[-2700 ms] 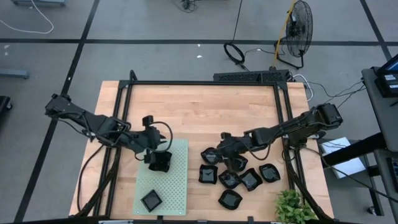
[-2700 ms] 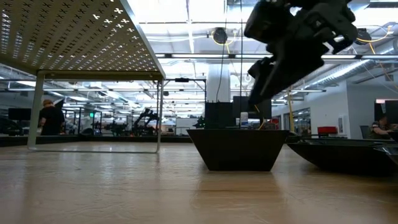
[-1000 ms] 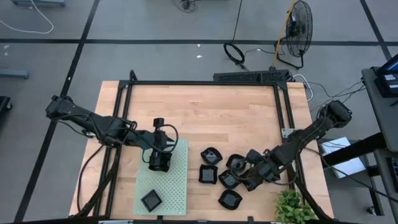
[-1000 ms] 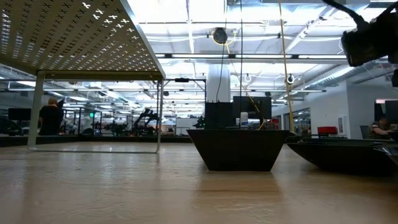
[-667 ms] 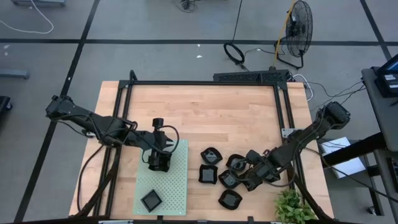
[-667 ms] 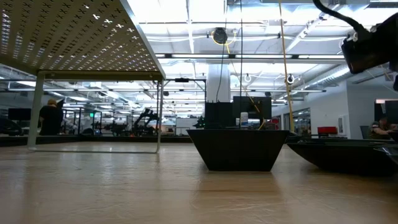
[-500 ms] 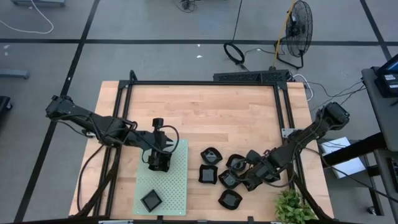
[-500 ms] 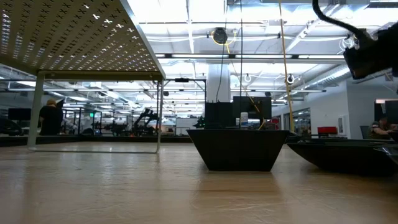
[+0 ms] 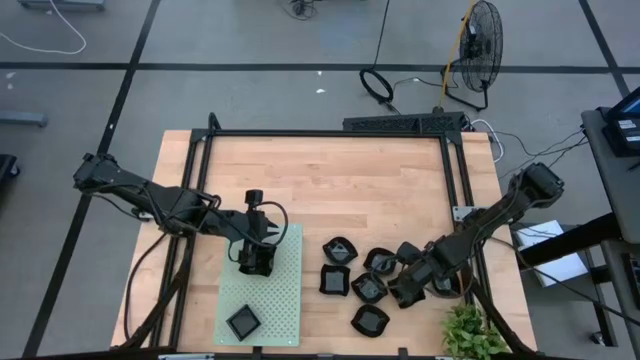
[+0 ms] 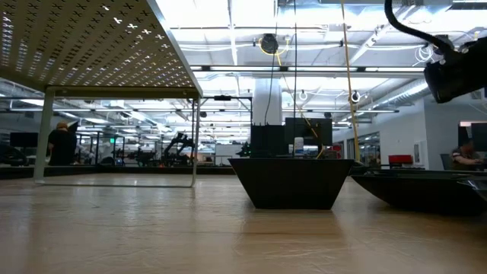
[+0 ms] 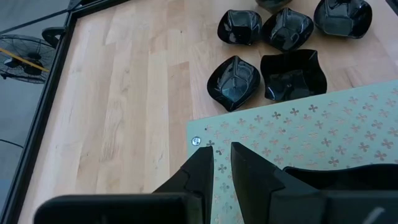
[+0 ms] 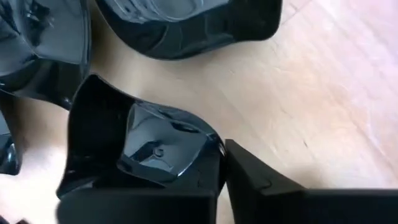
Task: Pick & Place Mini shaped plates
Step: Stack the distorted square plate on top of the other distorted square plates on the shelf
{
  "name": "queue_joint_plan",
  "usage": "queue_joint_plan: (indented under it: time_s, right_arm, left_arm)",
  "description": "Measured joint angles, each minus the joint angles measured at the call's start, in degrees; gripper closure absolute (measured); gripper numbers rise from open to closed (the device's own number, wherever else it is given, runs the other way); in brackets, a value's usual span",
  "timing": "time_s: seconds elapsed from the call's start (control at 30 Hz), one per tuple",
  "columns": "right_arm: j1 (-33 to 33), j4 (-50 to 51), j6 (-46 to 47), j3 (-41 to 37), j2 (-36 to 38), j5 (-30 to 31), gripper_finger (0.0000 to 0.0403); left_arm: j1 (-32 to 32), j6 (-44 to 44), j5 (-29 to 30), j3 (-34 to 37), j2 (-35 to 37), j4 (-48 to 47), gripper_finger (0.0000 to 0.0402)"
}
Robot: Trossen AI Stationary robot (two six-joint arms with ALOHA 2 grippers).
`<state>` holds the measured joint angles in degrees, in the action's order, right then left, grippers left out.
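Several glossy black mini shaped plates lie in a cluster [image 9: 368,288] on the wooden table, right of centre. My right gripper [image 9: 405,290] stands steeply over the cluster's right part and is shut on a wavy-edged plate [image 12: 137,152]. Two more plates [image 9: 256,264] [image 9: 243,322] rest on the pale green perforated mat [image 9: 285,300]. My left gripper [image 11: 222,155] hangs over the mat's far end beside the upper of those plates [image 11: 348,180]. Its fingers are a narrow gap apart, and the mat shows between them. Whether it touches that plate I cannot tell. My right gripper pinches the wavy-edged plate by its rim at one corner [image 12: 210,142]. One finger is on the hollow side and the other finger [image 12: 267,180] is outside the wall. The fingers come from above, pointing down. The plate lies level among its neighbours; whether it is off the table I cannot tell.
Other plates crowd close around the held one [image 12: 186,25] [image 12: 37,43]. A green plant [image 9: 470,335] stands at the near right corner. A black frame [image 9: 455,190] runs round the table. Bare wood [image 9: 330,190] lies across the far half.
My right arm has sunk a little toward the plate cluster; in the low view its dark body shows lower than a second ago. The rightmost plate has shifted a little to the right; the other plates and my left arm have stayed where they were.
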<state>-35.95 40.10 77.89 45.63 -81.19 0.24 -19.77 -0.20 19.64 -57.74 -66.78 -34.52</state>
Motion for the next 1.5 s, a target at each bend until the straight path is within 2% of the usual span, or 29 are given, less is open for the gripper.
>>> queue_joint_plan:
  time_s: [0.17, 0.43, 0.6, 0.73, 0.93, 1.03, 1.13, 1.23, 1.4, 1.5]
  right_arm:
    - [0.0, 0.6, -2.1, 0.0, 3.0, 3.6, 0.0400]
    - [0.0, 0.3, -7.5, 0.0, 11.8, 7.8, 0.0402]
    - [0.0, -2.1, -14.5, 0.0, 17.2, 15.1, 0.0402]
    - [0.0, -8.4, -26.8, 0.0, 19.9, 25.3, 0.0402]
    - [2.2, -25.6, -54.0, 0.0, 19.6, 48.0, 0.0402]
    - [4.9, -35.5, -67.8, 0.0, 17.6, 54.2, 0.0403]
    - [8.7, -46.5, -78.5, 0.0, 14.8, 56.9, 0.0403]
    - [13.3, -57.3, -86.8, 0.0, 11.0, 56.7, 0.0403]
    - [19.5, -75.8, -100.4, 0.0, 4.5, 56.5, 0.0403]
    - [21.7, -85.7, -107.4, 0.0, 1.6, 56.2, 0.0403]
  left_arm:
    - [0.0, 0.0, 0.0, 0.0, 0.0, 0.0, 0.0339]
    - [0.0, 0.0, 0.0, 0.0, 0.0, 0.0, 0.0339]
    - [0.0, 0.0, 0.0, 0.0, 0.0, 0.1, 0.0339]
    - [0.0, 0.0, 0.0, 0.0, 0.0, 1.4, 0.0339]
    - [0.5, 0.1, 0.2, -0.1, -2.2, 11.1, 0.0339]
    - [1.1, 0.5, 0.8, -0.1, -4.5, 16.4, 0.0337]
    - [1.6, 4.1, 4.8, -0.1, -7.6, 20.7, 0.0318]
    - [2.5, 8.6, 10.6, -0.1, -11.0, 27.9, 0.0278]
    - [4.5, 12.7, 26.1, -0.1, -15.6, 39.7, 0.0202]
    - [5.9, 15.2, 30.4, -0.1, -16.6, 42.4, 0.0175]
